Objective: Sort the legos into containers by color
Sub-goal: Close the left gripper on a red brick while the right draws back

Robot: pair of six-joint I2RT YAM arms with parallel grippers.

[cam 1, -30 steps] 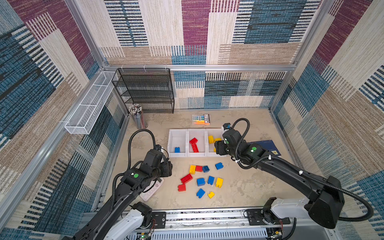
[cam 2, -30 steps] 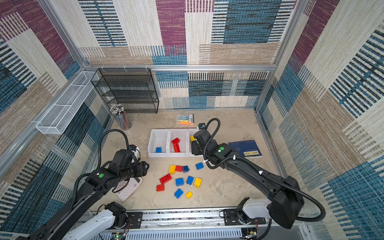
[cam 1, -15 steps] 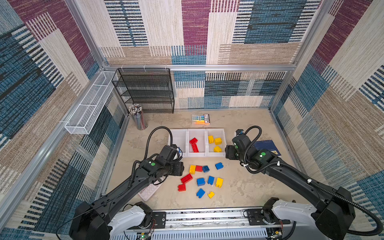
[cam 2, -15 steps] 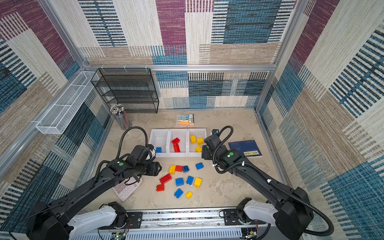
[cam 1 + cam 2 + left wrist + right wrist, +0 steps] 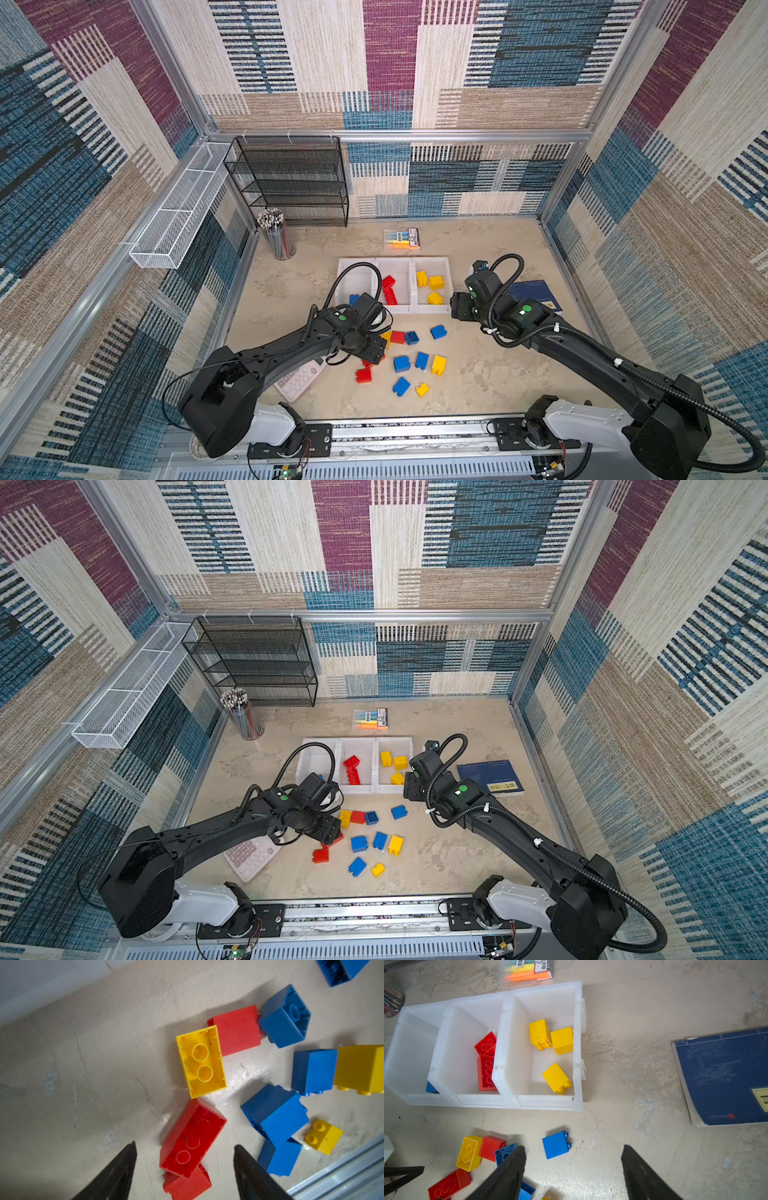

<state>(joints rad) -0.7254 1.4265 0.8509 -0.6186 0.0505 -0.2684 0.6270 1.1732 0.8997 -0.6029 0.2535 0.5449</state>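
Three joined white bins (image 5: pixel 544 1103) each hold one color, so your left gripper (image 5: pixel 184 1144), jaws spread, hangs over the long red brick (image 5: pixel 192 1138) on the table (image 5: pixel 83 1064), likely bound for the middle bin (image 5: pixel 473 999); your right gripper (image 5: pixel 573 1146), spread and empty, hovers near a blue brick (image 5: pixel 555 1145).

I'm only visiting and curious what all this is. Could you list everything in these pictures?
Bins: three, white, row mid-table.
Blue bricks: six; one in left bin, five loose.
Red bricks: five; two in middle bin, three loose.
Yellow bricks: six; three in right bin, three loose.
Highlighters: one pack, multicoloured, behind bins.
Pencil cup: one, back left.
Rack: one, black, back wall.
Wire tray: one, white, left wall.
Book: one, blue, right of bins.
Calculator: one, pale, front left.
Left gripper: black, open, over a red brick.
Right gripper: black, open, empty, near right bin.
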